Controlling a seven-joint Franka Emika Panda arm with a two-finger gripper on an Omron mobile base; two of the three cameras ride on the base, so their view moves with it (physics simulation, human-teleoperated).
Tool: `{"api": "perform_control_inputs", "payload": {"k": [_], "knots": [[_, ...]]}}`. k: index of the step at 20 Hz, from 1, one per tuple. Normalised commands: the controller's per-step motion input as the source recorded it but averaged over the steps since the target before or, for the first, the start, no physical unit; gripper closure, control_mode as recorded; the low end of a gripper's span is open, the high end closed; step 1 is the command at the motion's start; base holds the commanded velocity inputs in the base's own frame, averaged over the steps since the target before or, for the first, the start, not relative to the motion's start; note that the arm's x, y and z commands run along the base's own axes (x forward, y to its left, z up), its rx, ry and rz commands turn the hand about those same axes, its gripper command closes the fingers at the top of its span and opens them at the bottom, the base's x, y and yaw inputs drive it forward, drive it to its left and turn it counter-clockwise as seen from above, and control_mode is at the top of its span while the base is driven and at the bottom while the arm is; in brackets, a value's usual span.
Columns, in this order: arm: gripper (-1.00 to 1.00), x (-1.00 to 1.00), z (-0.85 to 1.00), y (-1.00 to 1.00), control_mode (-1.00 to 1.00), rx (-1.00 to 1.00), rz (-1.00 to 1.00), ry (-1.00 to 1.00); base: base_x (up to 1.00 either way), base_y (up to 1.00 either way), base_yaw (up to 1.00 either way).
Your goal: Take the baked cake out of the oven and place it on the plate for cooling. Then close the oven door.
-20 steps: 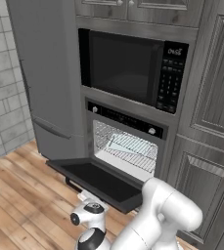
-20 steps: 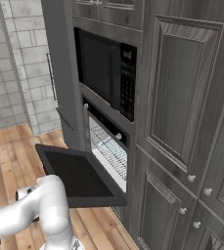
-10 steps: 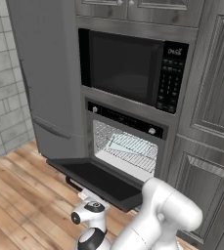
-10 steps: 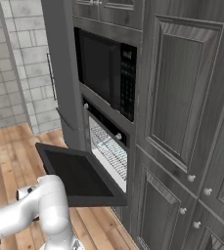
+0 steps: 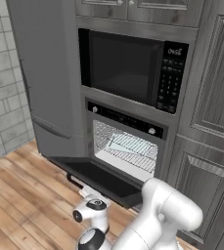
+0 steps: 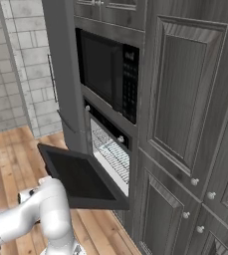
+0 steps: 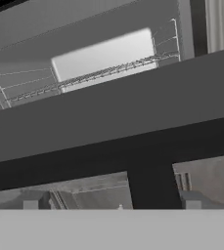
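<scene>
1. You face a wall of dark grey panelled cabinets [image 6: 185, 99] over a wooden plank floor [image 5: 20, 195], with pale grey tiles [image 5: 3, 93] off to the left
2. A black microwave [image 5: 128, 68] with a keypad sits built into the wall, and the oven [image 5: 125, 141] is directly beneath it, with a control strip and two white knobs [image 5: 152, 131] above its opening
3. The oven door [image 5: 103, 178] is dropped down and lies roughly level, jutting out over the floor; from the right base view you see its dark glass panel [image 6: 80, 177] from above
4. Inside the lit cavity, silver wire racks [image 5: 133, 156] run across, and the pale back wall shows behind them
5. Your arm [image 5: 162, 217] rises just in front of the door, and the hand hangs low beside the door's front edge
6. In the hand view the gripper [image 7: 111, 205] has its jaws spread wide with nothing between them, and it looks across a broad dark band towards the racks and the pale back wall
</scene>
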Motion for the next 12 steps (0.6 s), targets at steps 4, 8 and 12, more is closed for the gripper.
{"api": "perform_control_inputs", "payload": {"k": [4,8,12], "knots": [[-1.0,0.63,0.05,-0.32,-1.0,0.0,0.0,-0.46,0.0,0.0,0.0],[-1.0,0.65,0.03,-0.34,-1.0,0.0,0.0,-0.44,0.0,0.0,0.0],[-1.0,0.66,0.0,-0.38,-1.0,0.0,0.0,-0.38,0.0,0.0,0.0]]}}
